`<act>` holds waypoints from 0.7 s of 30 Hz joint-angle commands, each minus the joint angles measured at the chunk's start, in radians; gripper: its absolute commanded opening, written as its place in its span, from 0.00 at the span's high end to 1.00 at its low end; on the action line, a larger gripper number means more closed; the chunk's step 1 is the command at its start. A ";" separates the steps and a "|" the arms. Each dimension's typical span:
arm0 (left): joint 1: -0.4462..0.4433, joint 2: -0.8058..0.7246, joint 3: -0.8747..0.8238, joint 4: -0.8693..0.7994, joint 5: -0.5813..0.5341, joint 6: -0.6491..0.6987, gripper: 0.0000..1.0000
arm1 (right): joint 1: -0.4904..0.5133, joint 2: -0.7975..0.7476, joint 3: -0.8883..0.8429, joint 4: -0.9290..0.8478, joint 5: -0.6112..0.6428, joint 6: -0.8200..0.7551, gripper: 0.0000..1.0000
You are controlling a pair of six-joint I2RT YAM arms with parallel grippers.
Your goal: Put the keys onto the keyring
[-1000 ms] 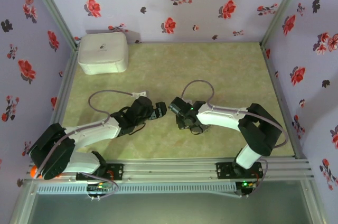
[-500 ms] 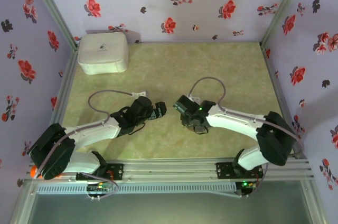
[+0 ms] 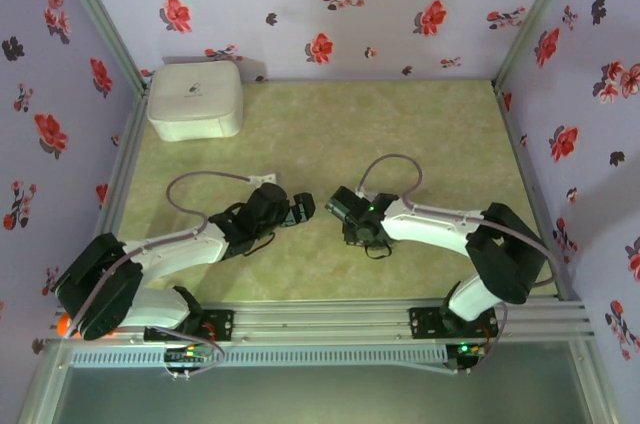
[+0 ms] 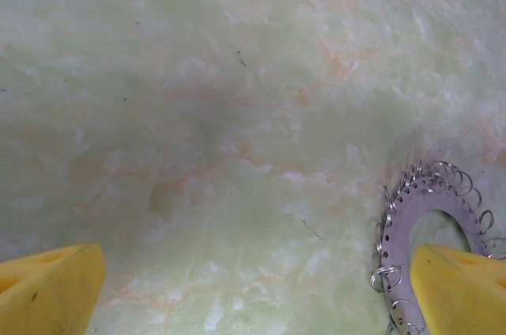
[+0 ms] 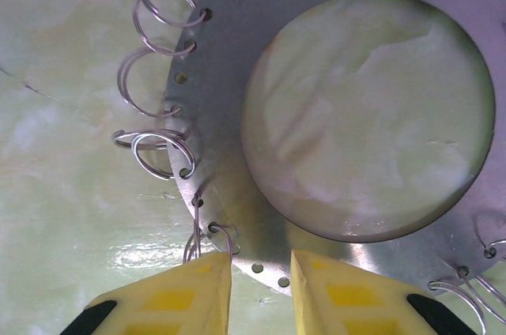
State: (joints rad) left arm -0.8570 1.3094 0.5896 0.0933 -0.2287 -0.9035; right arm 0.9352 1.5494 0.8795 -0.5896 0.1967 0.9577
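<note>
Your right arm (image 3: pixel 440 226) has swung back in over the middle of the tabletop (image 3: pixel 400 124), well apart from the white box (image 3: pixel 195 102) in the far left corner. That puts the right claw (image 5: pixel 261 276), pads narrow, back at the keyring (image 5: pixel 217 114) rim, likely to thread. The left claw (image 4: pixel 257 276) gapes wide beside it. Wire loops (image 5: pixel 162 149) crowd the rim.

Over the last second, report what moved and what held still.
The right arm swung its elbow out to the right, then partway back. The right gripper shifted only slightly, fingertips at the rim of the keyring. Nothing was visibly taken or released. The left arm, left gripper and white box stayed put.
</note>
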 commanded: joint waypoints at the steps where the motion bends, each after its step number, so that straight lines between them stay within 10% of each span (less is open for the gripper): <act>1: 0.007 -0.016 -0.015 0.002 -0.018 0.004 0.00 | 0.010 0.015 0.039 0.013 -0.015 -0.020 0.73; 21: 0.007 -0.005 0.000 -0.003 -0.013 0.007 0.00 | 0.012 0.081 0.081 0.024 -0.008 -0.039 0.75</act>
State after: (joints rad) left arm -0.8570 1.3094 0.5869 0.0933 -0.2287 -0.9035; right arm 0.9371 1.6085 0.9382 -0.5625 0.1867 0.9348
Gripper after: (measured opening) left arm 0.997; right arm 0.256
